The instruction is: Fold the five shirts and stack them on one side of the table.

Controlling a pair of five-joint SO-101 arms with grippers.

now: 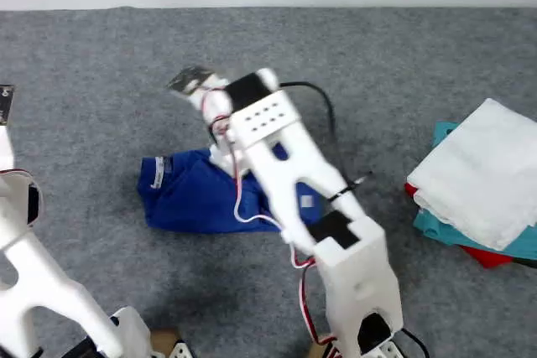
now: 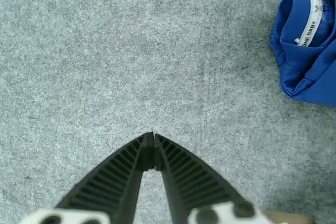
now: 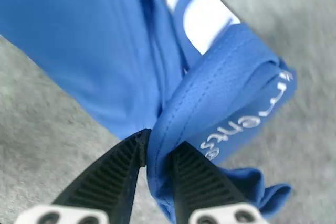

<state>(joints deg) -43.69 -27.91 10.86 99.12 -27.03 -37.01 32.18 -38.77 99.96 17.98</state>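
Blue jersey shirt [image 1: 189, 194], crumpled and partly folded, lies at the middle of the grey felt-like table top [image 1: 101, 56] in the high view. It is well apart from the stack at the right edge, where a folded white cloth shirt [image 1: 491, 169] sits on a teal shirt [image 1: 445, 228] and a red shirt [image 1: 488, 257]. The white right arm [image 1: 294, 173] stretches from the near side over the blue shirt; the white left arm [image 1: 38, 278] stands at the near left, off the cloth.

In the left wrist view the left gripper [image 2: 154, 136] hangs over bare table top, its black ribbed jaws pressed together on nothing, the blue shirt's collar end nearby but apart.

In the right wrist view the right gripper [image 3: 157, 142] pinches a rolled edge of the blue shirt, jaws parted just by the cloth's thickness.

The step in hand looks like folding this shirt; next, the pinched edge likely needs carrying across and laying flat before the shirt goes to the right-hand stack
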